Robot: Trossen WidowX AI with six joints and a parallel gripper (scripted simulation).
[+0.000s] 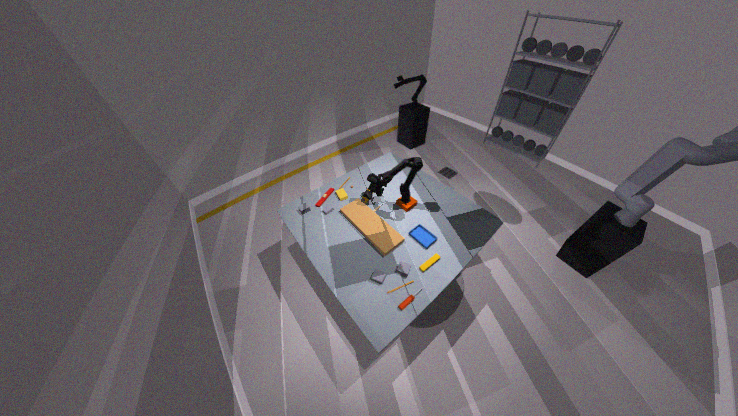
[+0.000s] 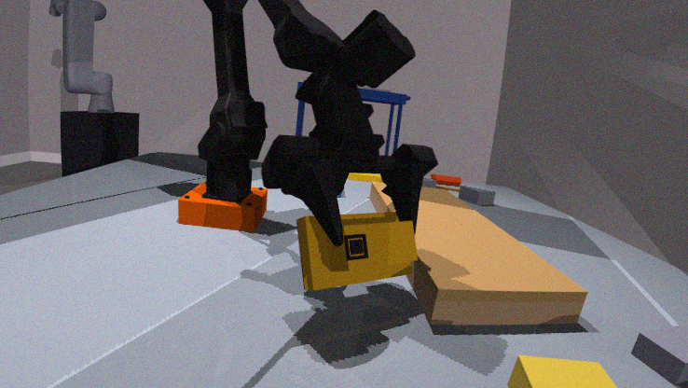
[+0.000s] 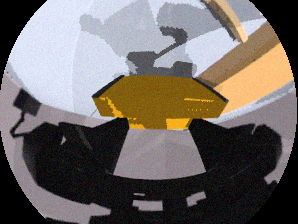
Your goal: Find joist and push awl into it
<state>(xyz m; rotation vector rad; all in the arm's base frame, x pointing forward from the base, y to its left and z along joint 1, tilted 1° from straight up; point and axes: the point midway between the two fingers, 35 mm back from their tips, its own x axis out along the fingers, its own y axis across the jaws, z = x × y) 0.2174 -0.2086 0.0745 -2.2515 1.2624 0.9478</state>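
Note:
My gripper (image 1: 365,201) (image 2: 377,233) (image 3: 159,116) is shut on the yellow stud finder (image 2: 385,257) (image 3: 160,97). It holds the stud finder slightly tilted above the table, beside the near end of the panel in the exterior view. The tan floor panel (image 1: 367,223) (image 2: 501,260) (image 3: 260,70) lies flat; the joist is hidden. The blue tray (image 1: 422,236) lies on the arm-base side of the panel. A tan-handled tool (image 3: 227,20), likely the awl, lies beside the panel at the top of the wrist view; its tip is out of sight there.
The orange arm base (image 1: 406,204) (image 2: 216,214) stands near the panel. A yellow block (image 1: 341,194) (image 2: 561,373) and a red bar (image 1: 325,197) lie beyond the panel's one end. Grey blocks (image 1: 378,277) (image 2: 476,195), a yellow bar (image 1: 429,263) and an orange-red-handled tool (image 1: 406,302) lie toward the other.

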